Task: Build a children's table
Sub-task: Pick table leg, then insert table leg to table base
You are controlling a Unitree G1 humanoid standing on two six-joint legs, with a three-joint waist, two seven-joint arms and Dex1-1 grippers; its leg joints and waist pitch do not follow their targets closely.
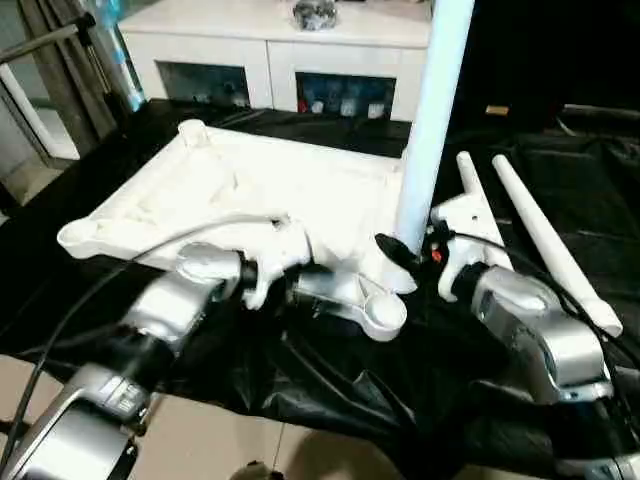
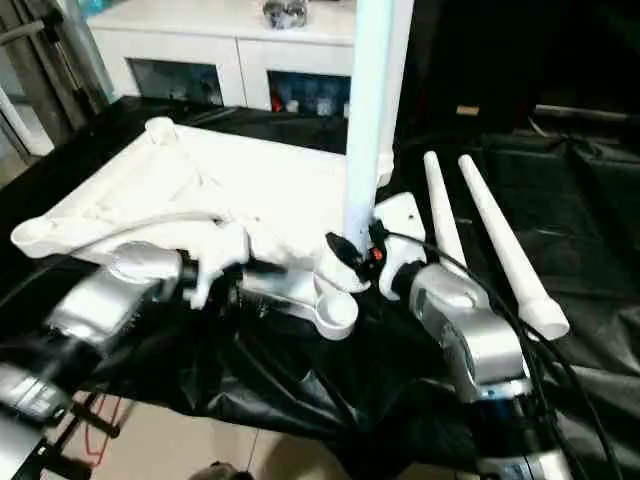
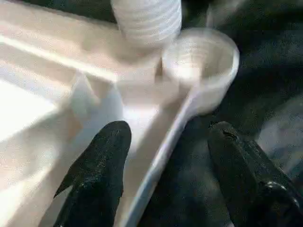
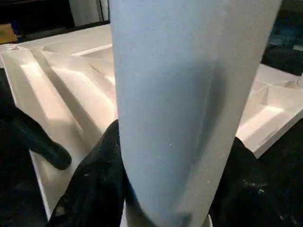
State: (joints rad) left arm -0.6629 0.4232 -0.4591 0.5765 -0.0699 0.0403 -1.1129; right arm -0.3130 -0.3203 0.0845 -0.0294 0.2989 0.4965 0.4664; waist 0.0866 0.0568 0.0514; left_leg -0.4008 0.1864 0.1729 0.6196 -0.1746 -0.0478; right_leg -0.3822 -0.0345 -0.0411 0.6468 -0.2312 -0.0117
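Tabletop (image 1: pixel 250 195) lies underside up on the black sheet (image 1: pixel 330 390), ribs showing, near corner socket (image 1: pixel 384 313) overhanging toward the robot. Right gripper (image 1: pixel 405 250) is clamped on an upright leg (image 1: pixel 432 110) — black fingers (image 4: pixel 97 184) on both sides of the tube in the right wrist view — with the leg's lower end at the tabletop's near right corner; whether it is seated in a socket I cannot tell. Left gripper (image 3: pixel 165 175) has its fingers apart, straddling the tabletop's near rim just behind the empty round socket (image 3: pixel 208 61); the threaded end of a leg (image 3: pixel 147 21) sits just beside that socket. Whether the pads touch the rim is not clear.

Two spare legs (image 2: pixel 500 245) lie side by side on the sheet to the right of the tabletop, close to the right forearm — tight on that side. Left of the tabletop the sheet is open. The sheet's front edge drops to the tiled floor (image 1: pixel 210 440). White cabinet (image 1: pixel 270 50) stands behind, with small items behind its glass doors.
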